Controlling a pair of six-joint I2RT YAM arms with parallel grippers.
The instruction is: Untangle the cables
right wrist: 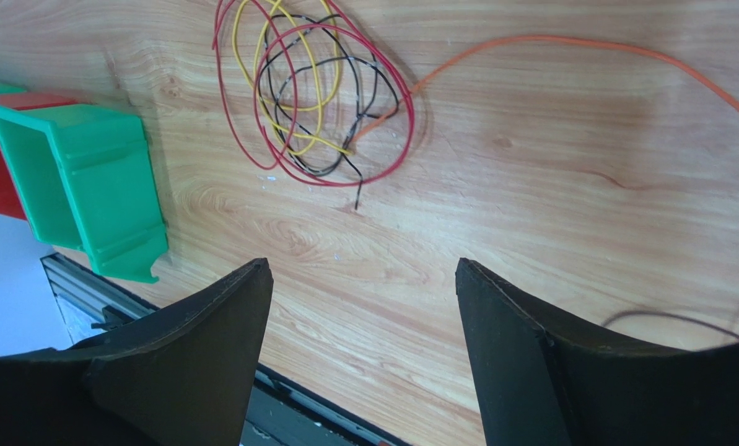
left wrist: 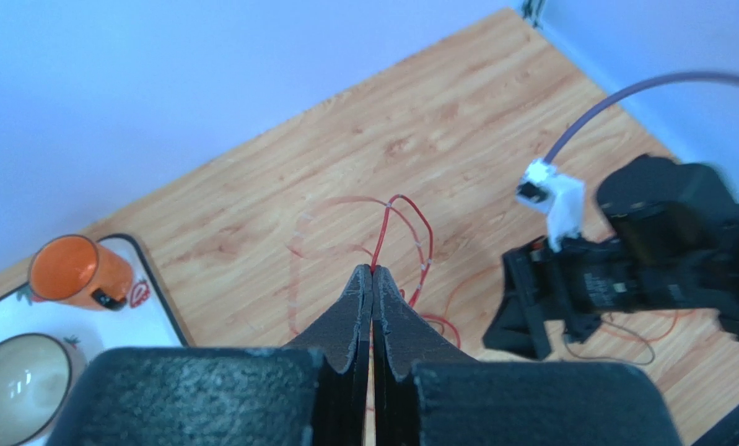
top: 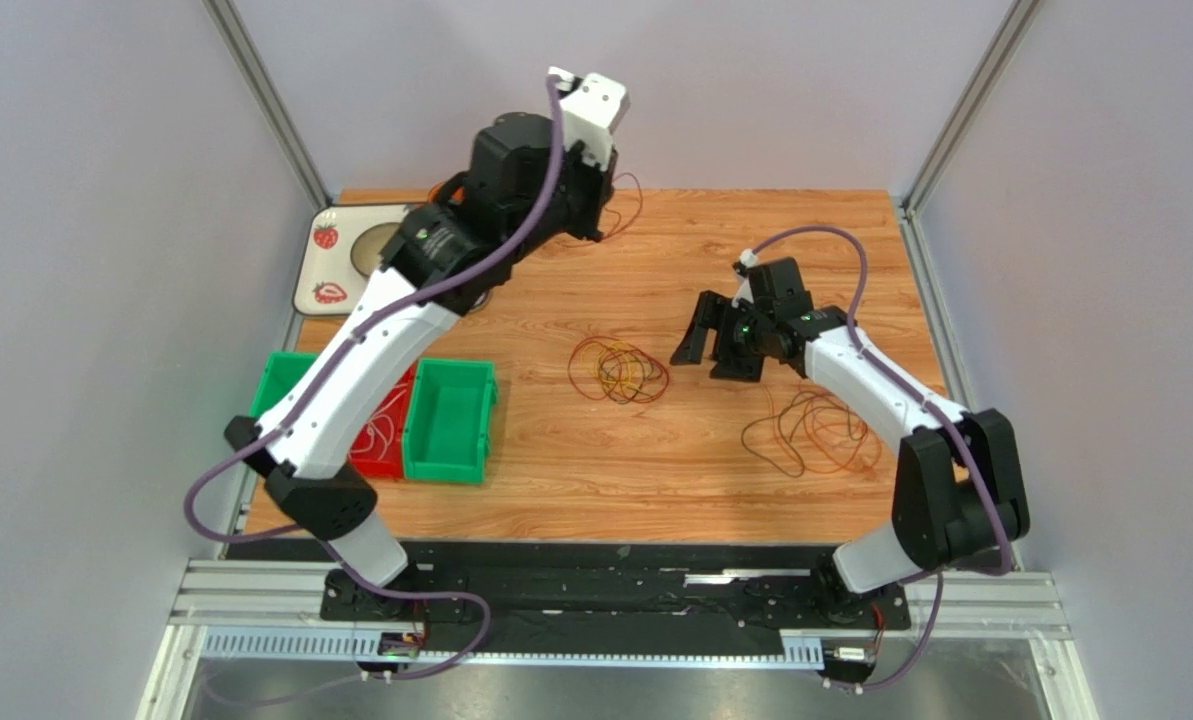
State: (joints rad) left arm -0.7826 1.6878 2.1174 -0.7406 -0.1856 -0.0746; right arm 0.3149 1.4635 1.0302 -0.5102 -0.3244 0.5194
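Observation:
My left gripper [left wrist: 373, 271] is shut on a thin red cable [left wrist: 403, 212], pinched at the fingertips and held above the wood. The cable's loops hang from there toward the table. From above, that gripper [top: 595, 218] sits high over the table's back, with thin loops [top: 626, 203] beside it. A tangle of red, yellow and black cables [top: 617, 369] lies mid-table, and it fills the top of the right wrist view [right wrist: 312, 93]. An orange cable [right wrist: 578, 46] runs off it to the right. My right gripper [right wrist: 364, 271] is open and holds nothing, hovering just right of the tangle [top: 703, 342].
More loose orange and dark cables [top: 813, 435] lie under the right forearm. A green bin [top: 452, 420] and a red bin [top: 381, 432] stand at the left front. A white tray [top: 324, 263] at the back left carries an orange cup [left wrist: 77, 272] and a bowl [left wrist: 15, 386].

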